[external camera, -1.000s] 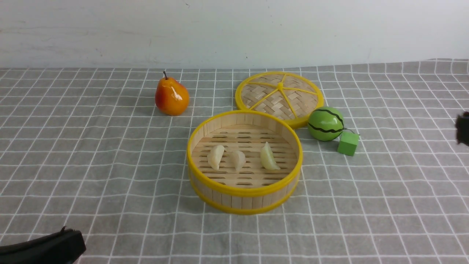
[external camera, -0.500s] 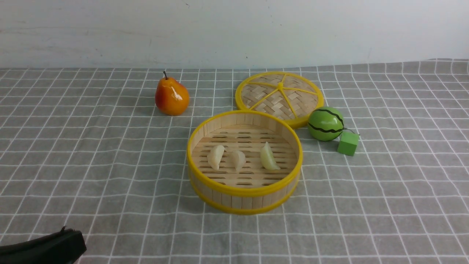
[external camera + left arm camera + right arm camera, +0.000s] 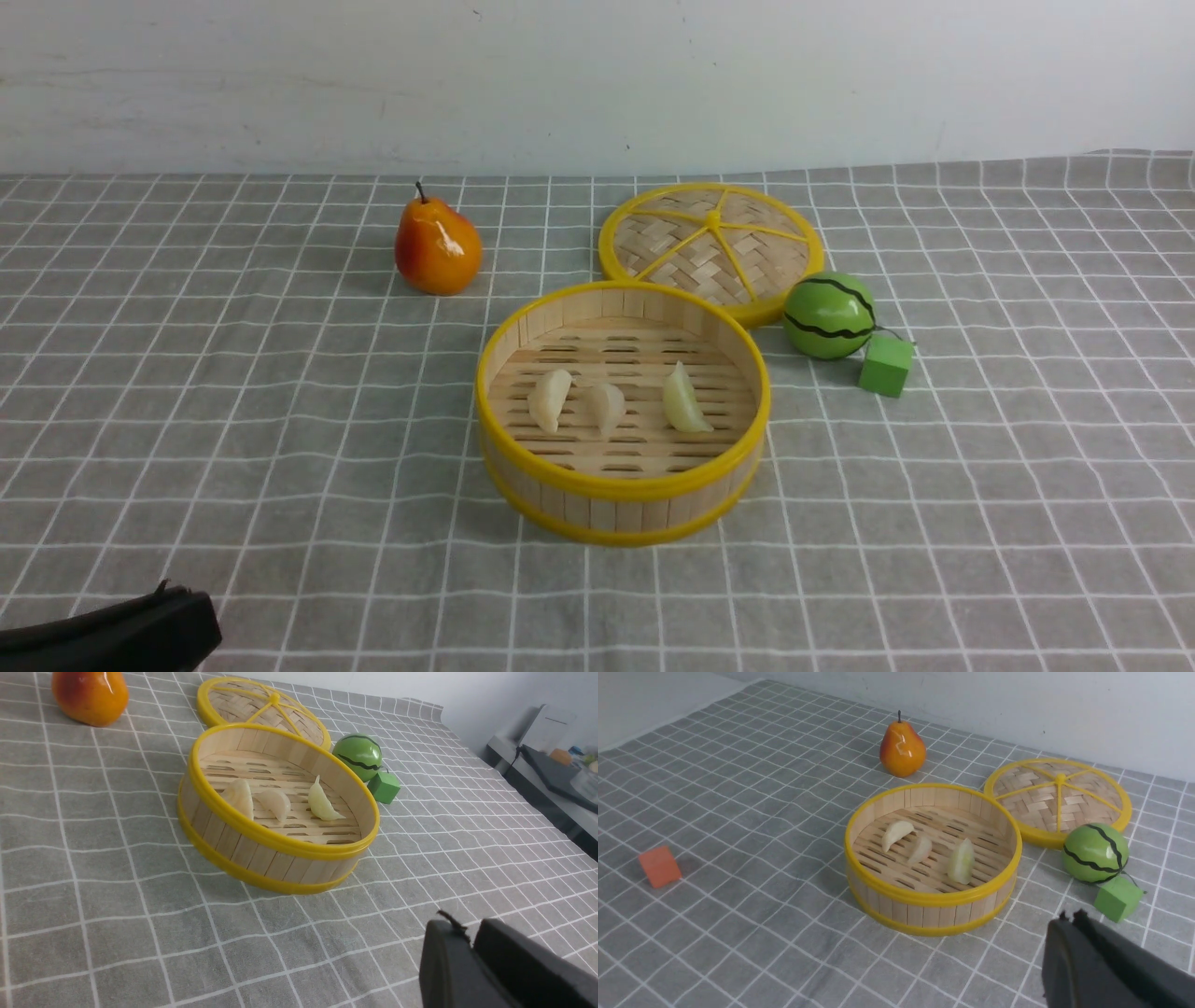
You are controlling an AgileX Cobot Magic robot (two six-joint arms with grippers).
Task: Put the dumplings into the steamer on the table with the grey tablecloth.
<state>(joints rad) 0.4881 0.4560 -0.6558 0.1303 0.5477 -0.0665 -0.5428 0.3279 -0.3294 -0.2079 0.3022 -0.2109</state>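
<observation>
The steamer (image 3: 621, 485) stands mid-table on the grey tablecloth (image 3: 280, 420). Three dumplings lie on its slat floor: two side by side (image 3: 549, 399) (image 3: 605, 407) and one apart to the right (image 3: 684, 401). My left gripper (image 3: 182, 597) is held up at the near left corner, well away from the steamer; in the left wrist view the left gripper (image 3: 469, 933) is shut and holds nothing. The front view does not show my right gripper. In the right wrist view the right gripper (image 3: 1069, 917) is shut and empty, high up and away from the steamer (image 3: 924, 898) and the green cube.
A flat woven lid (image 3: 711, 245) lies behind the steamer. A green watermelon ball (image 3: 830, 315) and a green cube (image 3: 886, 365) sit to the steamer's right, a pear (image 3: 437, 245) at the back left, an orange cube (image 3: 659, 866) on the left. A white wall bounds the back.
The right gripper's tip showed at the front view's right edge a second ago and has since left that view. The left gripper and the objects have stayed put.
</observation>
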